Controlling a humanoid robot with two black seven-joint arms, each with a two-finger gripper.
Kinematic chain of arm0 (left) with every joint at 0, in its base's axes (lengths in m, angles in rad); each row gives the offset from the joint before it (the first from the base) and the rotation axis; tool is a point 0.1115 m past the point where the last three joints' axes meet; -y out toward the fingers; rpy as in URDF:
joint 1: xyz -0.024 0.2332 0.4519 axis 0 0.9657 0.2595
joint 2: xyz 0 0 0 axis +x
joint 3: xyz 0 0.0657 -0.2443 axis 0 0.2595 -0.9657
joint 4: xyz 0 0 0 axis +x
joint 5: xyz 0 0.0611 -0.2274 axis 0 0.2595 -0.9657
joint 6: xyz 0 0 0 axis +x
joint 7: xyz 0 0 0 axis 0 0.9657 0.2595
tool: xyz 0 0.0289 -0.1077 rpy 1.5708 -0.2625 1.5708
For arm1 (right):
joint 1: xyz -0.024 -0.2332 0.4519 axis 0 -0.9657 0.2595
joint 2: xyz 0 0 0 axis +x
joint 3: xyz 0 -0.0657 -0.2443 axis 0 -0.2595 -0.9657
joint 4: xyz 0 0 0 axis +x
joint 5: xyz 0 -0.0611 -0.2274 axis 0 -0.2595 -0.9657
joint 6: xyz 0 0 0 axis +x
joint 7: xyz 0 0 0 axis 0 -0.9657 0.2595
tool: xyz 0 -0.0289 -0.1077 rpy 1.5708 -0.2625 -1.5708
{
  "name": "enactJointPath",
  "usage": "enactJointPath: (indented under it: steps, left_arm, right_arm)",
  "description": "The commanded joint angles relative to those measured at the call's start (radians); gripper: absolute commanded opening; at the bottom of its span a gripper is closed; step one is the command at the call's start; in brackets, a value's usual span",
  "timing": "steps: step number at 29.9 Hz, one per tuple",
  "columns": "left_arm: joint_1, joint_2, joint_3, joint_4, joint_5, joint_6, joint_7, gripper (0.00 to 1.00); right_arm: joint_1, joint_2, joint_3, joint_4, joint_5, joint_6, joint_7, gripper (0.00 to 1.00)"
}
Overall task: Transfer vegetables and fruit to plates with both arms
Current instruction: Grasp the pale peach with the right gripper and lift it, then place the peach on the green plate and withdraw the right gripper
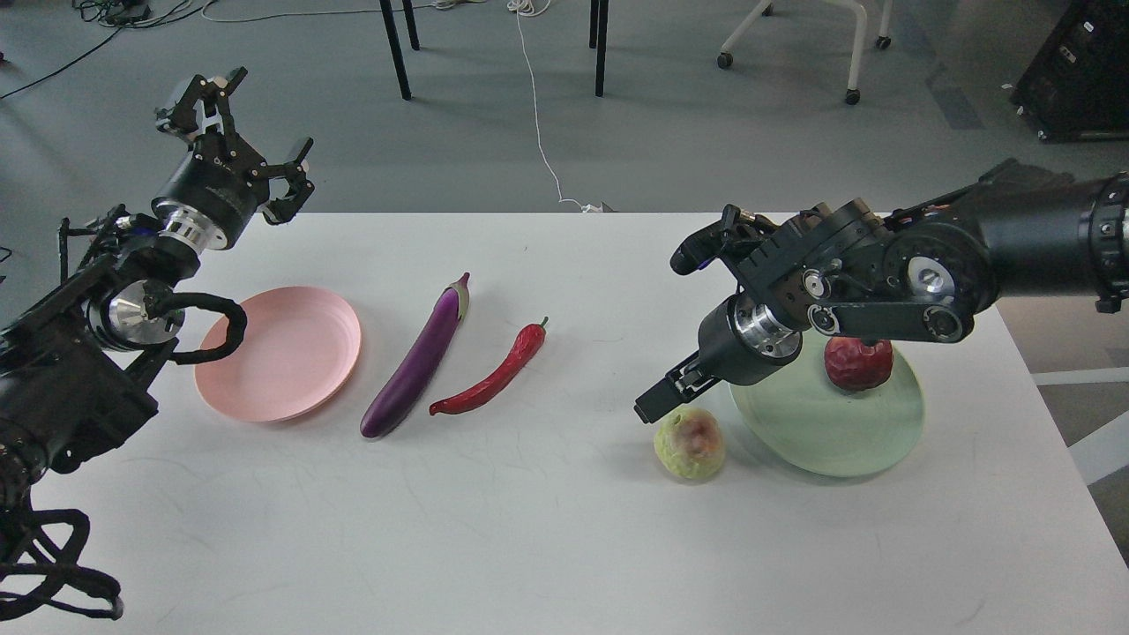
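A purple eggplant (422,360) and a red chili pepper (492,377) lie side by side on the white table, right of an empty pale pink plate (282,353). A dark red pomegranate (857,363) rests on the mint green plate (825,432), partly under my right arm. A bumpy yellow-green fruit (690,443) sits on the table just left of that plate. My right gripper (657,399) hangs just above and left of this fruit, seen edge-on. My left gripper (265,119) is open and empty, raised beyond the table's far left corner.
The white table (564,529) ends at its right edge near the green plate. Beyond the far edge are grey floor, black table legs (397,53), a white cable (538,115), a wheeled chair base (794,44) and a black case (1080,70).
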Motion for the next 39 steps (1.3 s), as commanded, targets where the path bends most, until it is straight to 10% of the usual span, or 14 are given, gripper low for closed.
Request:
enactJointPath:
  steps: [1, 6, 13, 31, 39]
  left_arm:
    - [0.000, 0.003, 0.002, 0.000, 0.000, 0.000, 0.000, 0.98]
    - [0.001, 0.003, 0.003, 0.000, 0.000, 0.000, 0.000, 0.98]
    - [0.001, 0.004, 0.002, 0.000, 0.000, 0.000, -0.002, 0.98]
    - [0.001, 0.004, 0.009, 0.000, 0.000, 0.000, -0.002, 0.98]
    - [0.000, 0.001, 0.006, 0.000, 0.002, 0.000, 0.002, 0.98]
  right_arm:
    - [-0.018, 0.017, -0.042, 0.001, -0.012, -0.002, 0.000, 0.91]
    - [-0.048, 0.024, -0.059, -0.004, -0.018, -0.004, -0.003, 0.83]
    - [-0.032, 0.025, -0.082, -0.007, -0.018, -0.004, 0.000, 0.45]
    - [-0.017, -0.301, -0.062, 0.061, -0.127, -0.002, -0.004, 0.46]
    - [-0.089, -0.347, -0.058, 0.058, -0.137, -0.030, -0.020, 0.66]
